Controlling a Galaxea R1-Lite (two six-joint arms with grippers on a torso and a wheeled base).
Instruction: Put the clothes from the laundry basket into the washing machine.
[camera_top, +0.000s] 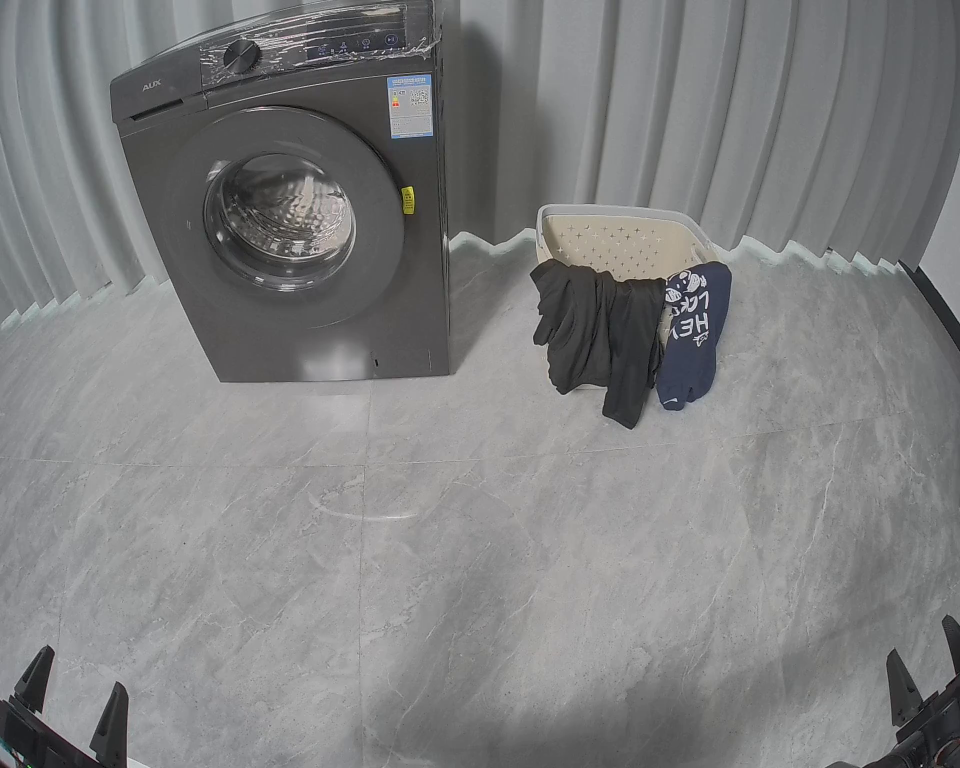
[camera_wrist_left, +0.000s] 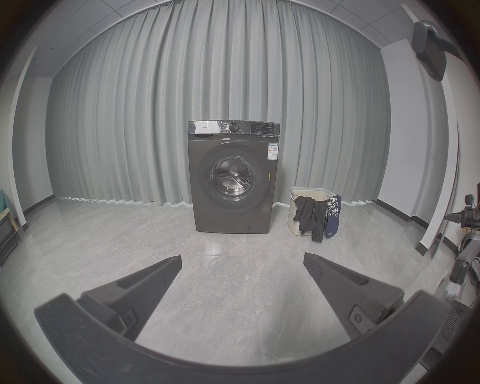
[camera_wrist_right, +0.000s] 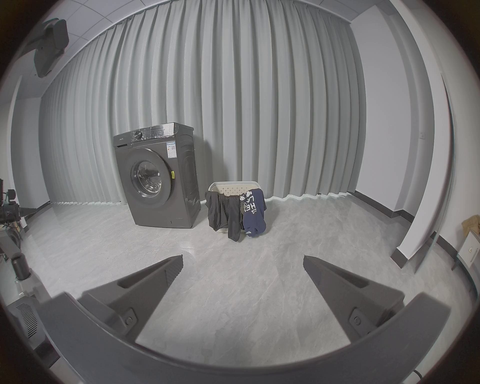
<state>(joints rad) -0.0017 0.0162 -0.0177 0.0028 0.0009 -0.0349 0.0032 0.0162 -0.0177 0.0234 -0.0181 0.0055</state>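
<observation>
A dark grey washing machine (camera_top: 290, 200) stands at the far left by the curtain, its round door closed. To its right sits a cream laundry basket (camera_top: 615, 240). A black garment (camera_top: 595, 330) and a navy printed garment (camera_top: 695, 335) hang over the basket's front rim. My left gripper (camera_top: 72, 700) is low at the near left, open and holding nothing. My right gripper (camera_top: 925, 670) is low at the near right, open too. Both are far from the basket. The machine (camera_wrist_left: 232, 175) and basket (camera_wrist_left: 312, 192) show in the left wrist view beyond my left gripper (camera_wrist_left: 242, 265). The right wrist view has my right gripper (camera_wrist_right: 242, 265) before the basket (camera_wrist_right: 235, 187).
Grey tiled floor (camera_top: 480, 560) stretches bare between me and the machine and basket. Pale pleated curtains (camera_top: 700, 110) line the back wall. A white wall and dark skirting (camera_wrist_right: 380, 202) close the room on the right.
</observation>
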